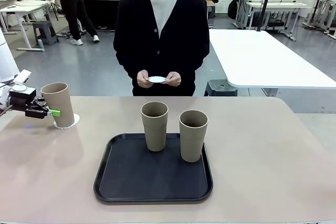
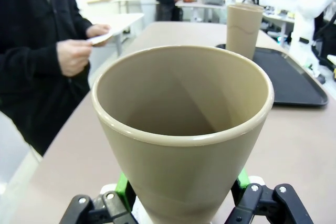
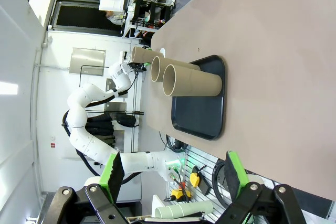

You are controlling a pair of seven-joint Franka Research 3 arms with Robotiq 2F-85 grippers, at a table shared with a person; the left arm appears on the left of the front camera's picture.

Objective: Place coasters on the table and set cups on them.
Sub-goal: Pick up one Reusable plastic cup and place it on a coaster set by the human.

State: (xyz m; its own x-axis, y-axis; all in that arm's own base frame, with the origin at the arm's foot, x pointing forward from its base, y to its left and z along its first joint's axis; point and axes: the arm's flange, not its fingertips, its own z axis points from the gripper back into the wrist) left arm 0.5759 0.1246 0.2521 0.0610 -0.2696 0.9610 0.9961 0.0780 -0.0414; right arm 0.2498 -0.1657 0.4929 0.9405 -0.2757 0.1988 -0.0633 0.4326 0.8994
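Tabletop holdings, one moment:

1. table (image 1: 273, 150) — beige-tan top with rounded corners. It bore items 2 to 6.
2. tray (image 1: 118, 182): black, a rounded square. It lay at the middle of the table, toward the robot's edge.
3. left cup (image 1: 55, 98): taupe tumbler, upright, mouth up and empty inside. It stood near the table's left end, well apart from the tray, with its base on item 4.
4. first coaster (image 1: 75, 120): white and scalloped. It lay flat on the table under the left cup, with a crescent of its edge showing on the side toward the tray.
5. middle cup (image 1: 155, 124): upright on the tray's far middle part.
6. right cup (image 1: 193, 135): upright on the tray, just beside the middle cup but not touching it, and a little nearer the robot.
7. second coaster (image 1: 157, 79): white disc, held level between the fingertips of both of the person's hands (image 1: 144, 79), beyond the table's far edge. The person (image 1: 160, 35) stood there in a black cardigan.
8. left gripper (image 2: 182, 192): at the table's left end. Its fingers were closed on the lower wall of the left cup, with a green pad pressed to each side.
9. right gripper (image 3: 174, 174): fingers spread wide with nothing between them. It was held off past the table's edge, well apart from the tray and cups.
10. white table (image 1: 262, 56): rectangular, stood behind and to the right.
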